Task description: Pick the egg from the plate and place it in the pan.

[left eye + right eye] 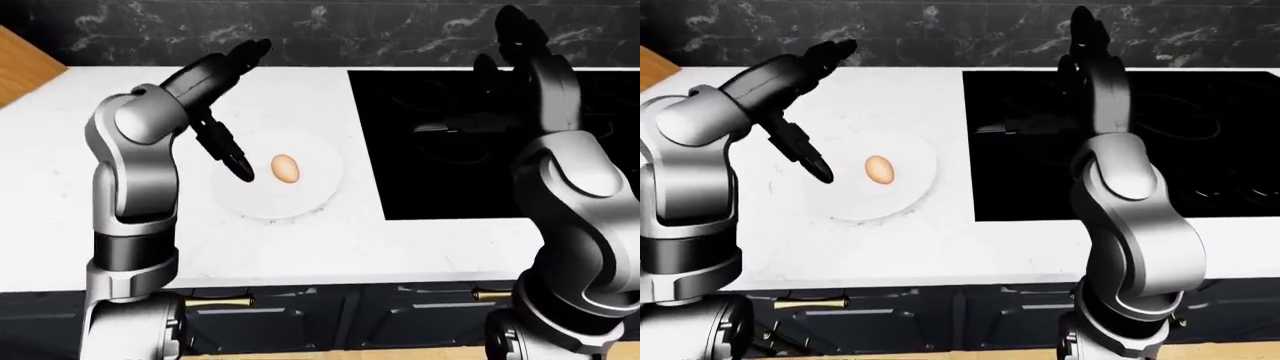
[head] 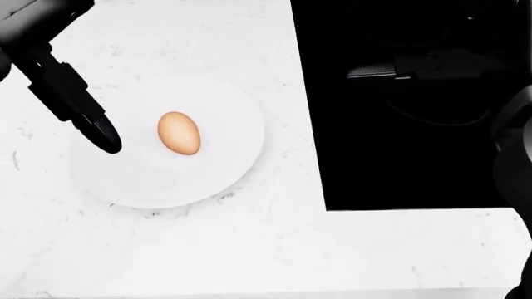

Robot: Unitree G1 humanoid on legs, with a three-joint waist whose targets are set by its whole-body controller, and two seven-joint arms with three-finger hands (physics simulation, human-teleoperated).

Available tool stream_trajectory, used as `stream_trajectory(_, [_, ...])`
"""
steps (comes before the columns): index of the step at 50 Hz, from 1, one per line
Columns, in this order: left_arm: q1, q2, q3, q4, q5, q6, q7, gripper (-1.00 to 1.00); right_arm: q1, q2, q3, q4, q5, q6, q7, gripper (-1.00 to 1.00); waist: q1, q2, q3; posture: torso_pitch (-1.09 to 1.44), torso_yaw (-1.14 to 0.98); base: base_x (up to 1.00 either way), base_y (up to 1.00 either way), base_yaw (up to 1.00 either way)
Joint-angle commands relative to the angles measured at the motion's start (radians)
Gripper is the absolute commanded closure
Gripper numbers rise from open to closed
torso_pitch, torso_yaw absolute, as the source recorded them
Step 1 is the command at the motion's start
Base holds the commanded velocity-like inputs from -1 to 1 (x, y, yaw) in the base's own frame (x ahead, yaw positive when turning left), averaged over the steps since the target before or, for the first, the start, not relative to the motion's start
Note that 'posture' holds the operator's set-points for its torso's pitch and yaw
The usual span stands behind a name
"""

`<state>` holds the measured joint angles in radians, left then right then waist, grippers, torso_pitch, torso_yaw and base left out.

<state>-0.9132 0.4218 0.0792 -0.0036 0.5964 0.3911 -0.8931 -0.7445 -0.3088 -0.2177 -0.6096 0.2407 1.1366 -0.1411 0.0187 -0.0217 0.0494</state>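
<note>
The egg [image 2: 179, 132] lies near the centre of the white plate [image 2: 222, 174], long axis roughly top to bottom in the head view. The plate sits on the white marble counter [image 2: 249, 249], just left of the black stove [image 2: 399, 162].

Left hand [image 1: 228, 146]: raised over the plate's left portion, with one dark finger [image 2: 104, 137] pointing down toward the plate surface. The fingertip stands just left of the egg with a clear gap between them — no contact. A second finger [image 1: 252, 51] extends up and away toward the dark backsplash [image 1: 300, 30]. The fingers are spread and hold nothing.

Right hand [image 1: 1085, 34]: raised high over the stove, well apart from the egg and the plate, fingers pointing upward. They appear extended and hold nothing, though dark fingers against the dark wall make the exact pose hard to read.

Pan: no handle can be made out on the stove in the head view — the pan body is black on black, so its outline cannot be told
</note>
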Motion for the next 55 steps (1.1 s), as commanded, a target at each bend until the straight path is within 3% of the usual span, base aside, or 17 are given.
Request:
stream_trajectory(1, [-0.044, -0.001, 0.007, -0.030, 0.037, -0.050, -0.021, -1.00, -0.030, -0.010, -0.008, -0.023, -0.001, -0.028, -0.005, -1.00, 0.000, 0.001, -0.026, 0.00, 0.00, 0.00, 0.00, 0.00])
stream_trajectory(12, [-0.113, -0.027, -0.015, 0.099, 0.110, -0.273, -0.051, -1.00, -0.038, -0.019, -0.020, -0.032, 0.022, -0.017, -0.018, -1.00, 0.002, -0.005, -0.026, 0.00, 0.00, 0.00, 0.00, 0.00])
stream_trajectory(19, [-0.125, -0.041, -0.014, 0.134, 0.136, -0.340, -0.090, -0.98, -0.041, -0.025, -0.026, -0.034, 0.038, -0.014, -0.028, -1.00, 0.002, -0.006, -0.027, 0.00, 0.00, 0.00, 0.00, 0.00])
stream_trajectory(22, [-0.123, -0.044, -0.012, 0.122, 0.146, -0.344, -0.119, -0.93, -0.043, -0.028, -0.027, -0.036, 0.043, -0.011, -0.032, -1.00, 0.002, -0.007, -0.026, 0.00, 0.00, 0.00, 0.00, 0.00])
stream_trajectory(26, [-0.100, -0.054, -0.011, 0.091, 0.155, -0.349, -0.142, -0.72, -0.041, -0.028, -0.023, -0.035, 0.048, -0.013, -0.037, -1.00, 0.002, -0.006, -0.025, 0.00, 0.00, 0.00, 0.00, 0.00])
stream_trajectory(37, [-0.069, -0.062, -0.012, 0.028, 0.167, -0.353, -0.218, -0.55, -0.037, -0.030, -0.021, -0.029, 0.052, -0.021, -0.040, -1.00, 0.002, -0.007, -0.023, 0.00, 0.00, 0.00, 0.00, 0.00])
stream_trajectory(55, [-0.017, -0.093, -0.024, -0.060, 0.213, -0.396, -0.281, -0.55, -0.043, -0.040, -0.029, -0.036, 0.065, -0.010, -0.047, -1.00, 0.005, -0.010, -0.020, 0.00, 0.00, 0.00, 0.00, 0.00])
